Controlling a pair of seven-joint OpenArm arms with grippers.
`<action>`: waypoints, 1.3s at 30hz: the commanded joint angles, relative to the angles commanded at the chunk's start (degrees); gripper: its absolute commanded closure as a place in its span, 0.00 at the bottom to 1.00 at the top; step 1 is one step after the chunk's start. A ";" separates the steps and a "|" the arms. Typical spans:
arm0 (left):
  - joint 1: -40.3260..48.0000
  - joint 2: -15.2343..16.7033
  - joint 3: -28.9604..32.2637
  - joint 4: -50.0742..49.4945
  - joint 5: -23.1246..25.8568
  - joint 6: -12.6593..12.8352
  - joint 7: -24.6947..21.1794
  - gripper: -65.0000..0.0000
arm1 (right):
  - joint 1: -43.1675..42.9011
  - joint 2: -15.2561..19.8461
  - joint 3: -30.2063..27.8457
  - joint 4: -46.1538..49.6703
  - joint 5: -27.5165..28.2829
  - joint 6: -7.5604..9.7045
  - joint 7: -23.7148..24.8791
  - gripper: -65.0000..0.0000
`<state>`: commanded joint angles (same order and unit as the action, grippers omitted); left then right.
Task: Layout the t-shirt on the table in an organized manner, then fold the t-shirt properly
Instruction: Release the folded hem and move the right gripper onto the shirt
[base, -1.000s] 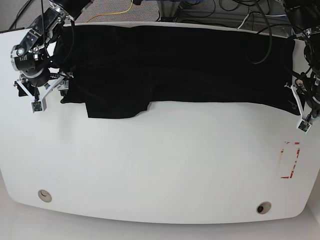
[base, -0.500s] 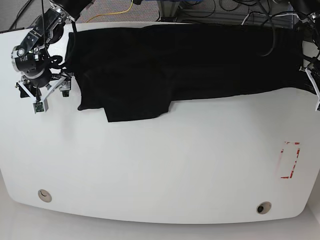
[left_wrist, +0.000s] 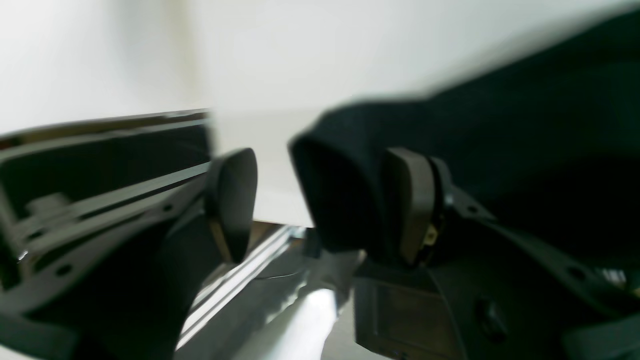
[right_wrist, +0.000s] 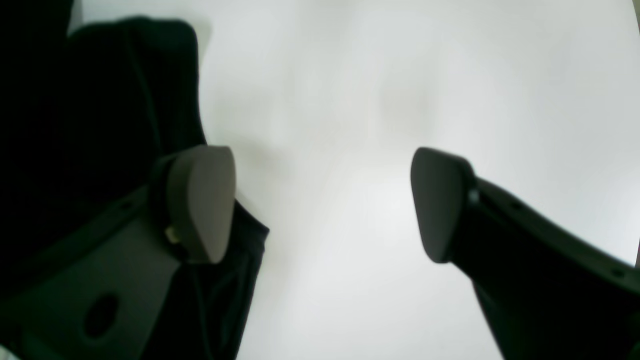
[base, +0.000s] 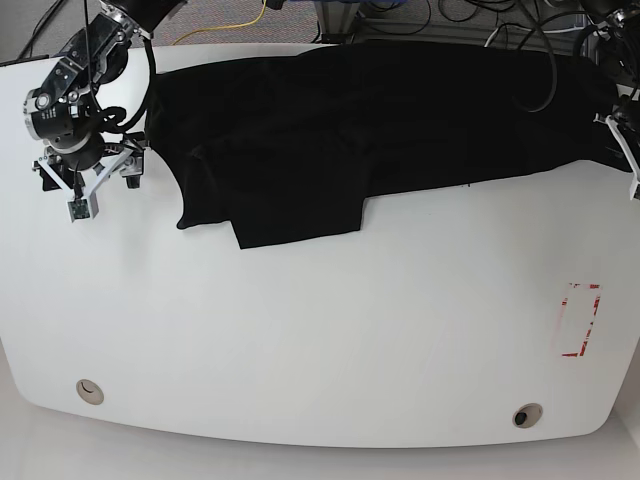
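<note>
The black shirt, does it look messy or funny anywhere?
Yes. The t-shirt lies crooked along the far edge of the table, bunched up, with one flap hanging lower on the left. A fold sits between the open jaws of the left gripper.

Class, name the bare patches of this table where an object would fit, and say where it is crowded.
Bare: the table's whole near half, between t-shirt hem, red marking and grommet holes. Crowded: the far edge under cloth, with pincers at both ends.
</note>
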<state>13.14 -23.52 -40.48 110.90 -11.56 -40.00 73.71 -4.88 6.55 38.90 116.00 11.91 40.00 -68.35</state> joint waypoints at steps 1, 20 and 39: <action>0.00 0.62 0.00 0.00 0.00 0.00 0.00 0.45 | -0.09 0.00 -0.62 0.00 0.00 0.00 0.00 0.19; -0.26 2.73 3.43 0.00 0.09 0.00 -0.09 0.45 | -4.57 -0.44 -10.64 -0.18 29.89 0.00 -7.21 0.19; 1.14 5.98 2.46 -0.09 0.26 0.00 0.09 0.87 | -3.69 -10.29 -28.04 -2.11 18.81 0.00 -6.77 0.85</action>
<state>14.29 -17.54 -38.02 110.81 -11.30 -40.00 73.80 -8.57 -3.74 10.86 113.89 30.73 40.00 -75.12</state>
